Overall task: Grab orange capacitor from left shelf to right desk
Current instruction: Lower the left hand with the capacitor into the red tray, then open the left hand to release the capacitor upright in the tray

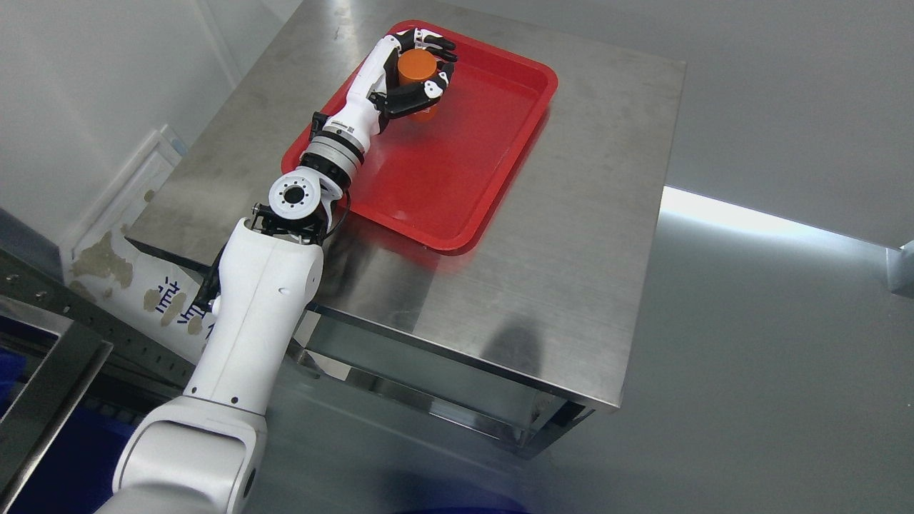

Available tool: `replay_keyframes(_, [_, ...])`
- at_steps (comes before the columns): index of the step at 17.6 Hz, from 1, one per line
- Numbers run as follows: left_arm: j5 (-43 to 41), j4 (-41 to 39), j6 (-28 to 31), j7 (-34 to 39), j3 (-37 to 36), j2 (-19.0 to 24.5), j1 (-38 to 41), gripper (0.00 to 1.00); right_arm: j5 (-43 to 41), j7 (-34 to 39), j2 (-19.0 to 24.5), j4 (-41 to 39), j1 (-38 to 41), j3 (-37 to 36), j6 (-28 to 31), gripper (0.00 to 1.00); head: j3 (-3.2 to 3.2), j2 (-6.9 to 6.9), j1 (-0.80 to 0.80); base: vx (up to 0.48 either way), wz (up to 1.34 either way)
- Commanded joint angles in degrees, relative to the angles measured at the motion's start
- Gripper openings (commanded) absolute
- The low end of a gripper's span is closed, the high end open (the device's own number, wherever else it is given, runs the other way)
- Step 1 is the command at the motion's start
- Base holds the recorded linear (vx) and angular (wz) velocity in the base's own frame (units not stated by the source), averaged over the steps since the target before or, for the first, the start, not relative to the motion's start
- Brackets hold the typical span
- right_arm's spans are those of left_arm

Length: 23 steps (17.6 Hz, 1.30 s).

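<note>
One capacitor [416, 68], orange and cylindrical. One tray [493, 143], red and rectangular. One table [571, 285], of steel. One robot arm in view, coming in from the lower left, and so one hand [418, 71], the left; its black-and-white fingers [437, 87] number several, though an exact count cannot be made where they wrap round the capacitor. One strip of shelf frame [43, 378] shows at the lower left edge.

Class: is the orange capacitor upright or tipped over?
Upright: the capacitor's round top faces up, with the left hand wrapped around its sides, over the red tray.
</note>
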Motion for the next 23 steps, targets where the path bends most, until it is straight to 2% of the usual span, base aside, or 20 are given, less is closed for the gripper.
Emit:
replay_keyframes(1, [0.09, -0.94, -0.02, -0.13, 0.22, 1.00, 1.70, 0.13, 0.35, 0.01, -1.00, -1.00, 1.22, -0.70, 0.04, 1.00, 0.00, 0.00, 0.00, 0.000, 0.00])
replay_keyframes(4, [0.09, -0.94, 0.06, -0.21, -1.19, 1.00, 1.71, 0.14, 0.35, 0.01, -1.00, -1.00, 1.22, -0.70, 0.04, 1.00, 0.00, 0.00, 0.00, 0.000, 0.00])
replay_keyframes(7, [0.09, -0.94, 0.24, -0.22, -1.54, 1.00, 1.71, 0.22, 0.35, 0.01, -1.00, -1.00, 1.22, -0.70, 0.04, 1.00, 0.00, 0.00, 0.00, 0.000, 0.00])
replay_keyframes(11, [0.09, -0.94, 0.77, -0.48, -1.46, 1.00, 1.71, 0.44, 0.35, 0.01, -1.00, -1.00, 1.22, -0.70, 0.04, 1.00, 0.00, 0.00, 0.00, 0.000, 0.00])
replay_keyframes(12, [0.09, -1.02, 0.77, -0.74, -1.37, 1.00, 1.71, 0.51, 0.35, 0.01, -1.00, -1.00, 1.22, -0.70, 0.04, 1.00, 0.00, 0.00, 0.00, 0.000, 0.00])
replay_keyframes(13, [0.17, -1.11, 0.68, -1.61, -1.37, 1.00, 1.71, 0.63, 0.35, 0.01, -1.00, -1.00, 1.22, -0.70, 0.04, 1.00, 0.00, 0.00, 0.00, 0.000, 0.00])
replay_keyframes(18, [0.17, -5.05, 0.42, -4.35, -0.06, 1.00, 0.92, 0.99, 0.35, 0.01, -1.00, -1.00, 1.22, -0.70, 0.04, 1.00, 0.00, 0.00, 0.00, 0.000, 0.00])
replay_keyframes(23, [0.17, -14.63, 1.21, -4.35, 8.11, 1.00, 2.23, 1.00, 0.35, 0.01, -1.00, -1.00, 1.22, -0.70, 0.04, 1.00, 0.00, 0.00, 0.00, 0.000, 0.00])
